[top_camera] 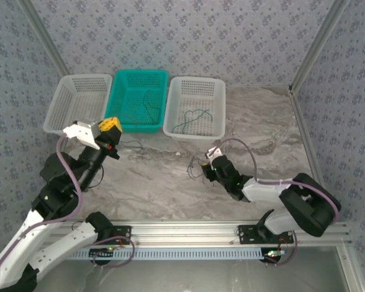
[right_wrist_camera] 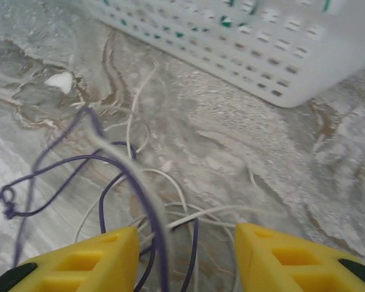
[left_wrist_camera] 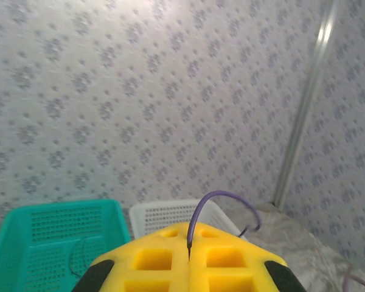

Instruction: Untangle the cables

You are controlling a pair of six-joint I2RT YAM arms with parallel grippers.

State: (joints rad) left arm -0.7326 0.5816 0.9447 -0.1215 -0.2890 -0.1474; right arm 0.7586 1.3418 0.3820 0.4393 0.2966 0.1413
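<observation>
left claw (left_wrist_camera: 189, 258) is clamped shut on a thin purple strand (left_wrist_camera: 226, 198), which comes out of the seam between the yellow fingers and loops up to the right. In the top view it sits left of centre, just below the lower left corner of the teal basket (top_camera: 139, 82), and a fine wire (top_camera: 131, 145) runs from it to the right along the table (top_camera: 170, 194).

right claw (right_wrist_camera: 185, 255) is open and grips nothing. Its fingers (right_wrist_camera: 85, 258) stand wide apart at the bottom of the wrist view, and the tangle (right_wrist_camera: 140, 201) of purple and white cables lies on the marble between and ahead of them. In the top view the tangle sits at frame centre, touching the claw tips, below the right white basket (top_camera: 196, 85).

Other cables:
- dark one (top_camera: 149, 104) in the teal basket
- blue-green one (top_camera: 193, 115) in the right white basket

The left white basket (top_camera: 79, 91) is at upper left.
</observation>
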